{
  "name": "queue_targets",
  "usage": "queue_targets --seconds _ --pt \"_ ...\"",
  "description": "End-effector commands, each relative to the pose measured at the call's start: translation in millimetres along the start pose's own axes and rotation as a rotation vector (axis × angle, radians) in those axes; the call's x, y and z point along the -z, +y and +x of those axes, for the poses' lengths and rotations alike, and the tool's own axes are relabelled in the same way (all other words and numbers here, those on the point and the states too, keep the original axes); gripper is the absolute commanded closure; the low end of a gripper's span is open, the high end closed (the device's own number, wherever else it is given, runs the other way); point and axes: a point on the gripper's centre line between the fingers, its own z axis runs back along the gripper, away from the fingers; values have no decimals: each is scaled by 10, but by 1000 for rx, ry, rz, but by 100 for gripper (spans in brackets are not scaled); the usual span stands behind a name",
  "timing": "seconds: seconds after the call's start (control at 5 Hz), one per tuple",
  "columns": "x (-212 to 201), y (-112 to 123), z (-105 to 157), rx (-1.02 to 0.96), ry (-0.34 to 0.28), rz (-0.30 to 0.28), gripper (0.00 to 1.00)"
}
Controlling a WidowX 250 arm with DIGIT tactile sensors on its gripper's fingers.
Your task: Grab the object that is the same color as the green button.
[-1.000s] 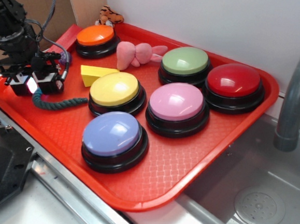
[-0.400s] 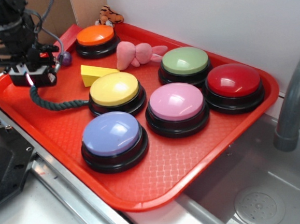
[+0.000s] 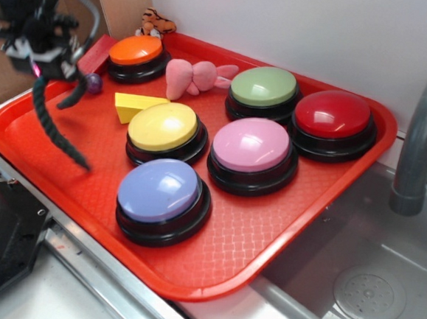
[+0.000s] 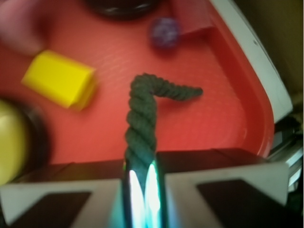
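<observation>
One red tray [image 3: 282, 231] occupies most of the exterior view, with a grey faucet [image 3: 422, 139] and sink basin at its right. Six dome buttons stand on it, each on a black base: the green button [image 3: 263, 87] at the back centre, a red button [image 3: 333, 114] just beside it on the right, a pink button [image 3: 251, 145] in front of those two, a yellow button [image 3: 163, 127], a lilac button [image 3: 159, 191] nearest the front edge, and an orange button [image 3: 135, 51] at the back left. A pink plush toy [image 3: 194, 77] lies between the orange and green buttons. A yellow wedge block [image 3: 135, 105] sits just beside the yellow button, toward the back left. A small purple ball [image 3: 94, 83] rests near the tray's left rim, by a red block [image 3: 96, 53].

The gripper [image 3: 40, 63] is at the upper left, raised above the tray. Its jaws are clamped on the dark green rope [image 3: 53, 128], confirmed in the wrist view, where the rope [image 4: 142, 118] runs out from between the closed fingers. The rope hangs down, its long end reaching toward the tray floor left of the yellow button; contact with the tray cannot be determined. A short end sticks out beside the ball. Nothing lies directly beneath the rope.
</observation>
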Motion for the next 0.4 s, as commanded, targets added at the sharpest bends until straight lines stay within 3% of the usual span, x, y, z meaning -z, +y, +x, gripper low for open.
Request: queue_targets --seconds 0.0,0.2 --pt "-447 -611 -223 423 12 -122 100" --pt "-369 -596 -218 385 30 -115 100"
